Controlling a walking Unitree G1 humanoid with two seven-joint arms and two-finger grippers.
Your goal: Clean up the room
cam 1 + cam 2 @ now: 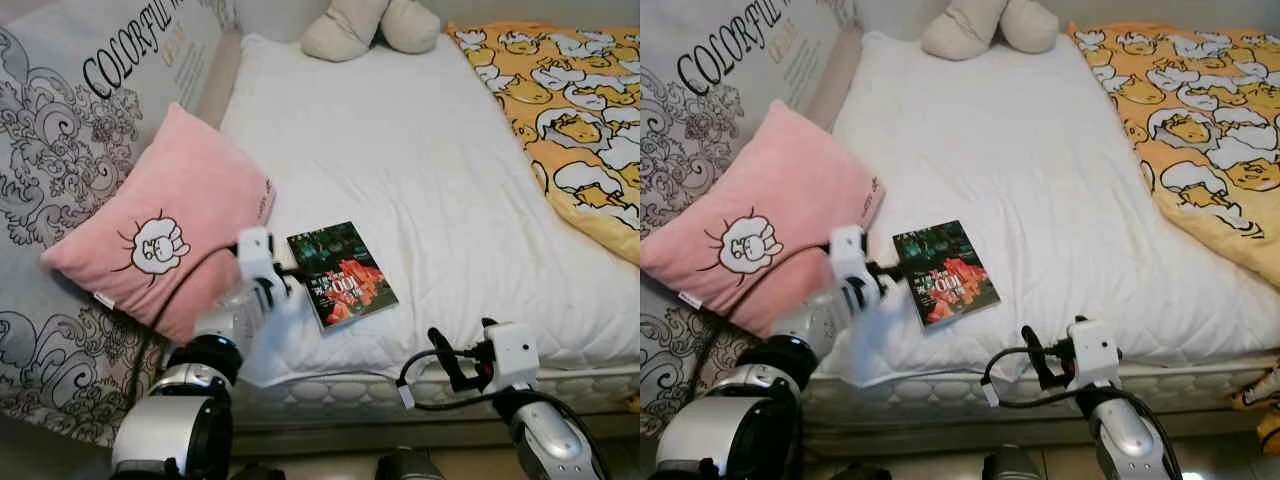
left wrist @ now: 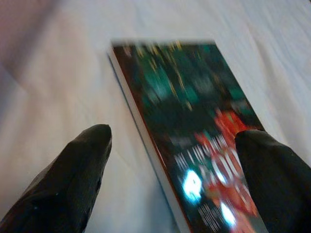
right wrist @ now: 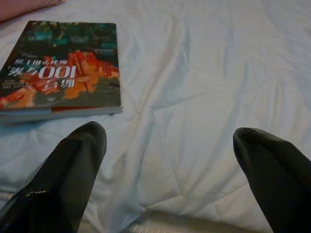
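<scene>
A dark book (image 1: 342, 272) with a green and red cover lies flat on the white bed (image 1: 400, 150), near its front left corner. My left gripper (image 1: 283, 283) is open at the book's left edge. In the left wrist view the book (image 2: 194, 126) lies between its two black fingertips (image 2: 97, 136), one on the sheet and one over the cover. My right gripper (image 1: 462, 332) is open at the bed's front edge, right of the book and apart from it, with bare sheet between its fingers (image 3: 82, 145). The book (image 3: 60, 68) lies ahead of it.
A pink cushion (image 1: 160, 215) with a cartoon face leans beside the book on the left, against a large patterned pillow (image 1: 60, 110). A beige plush toy (image 1: 370, 25) sits at the far end. A yellow duck-print blanket (image 1: 580, 100) covers the bed's right side.
</scene>
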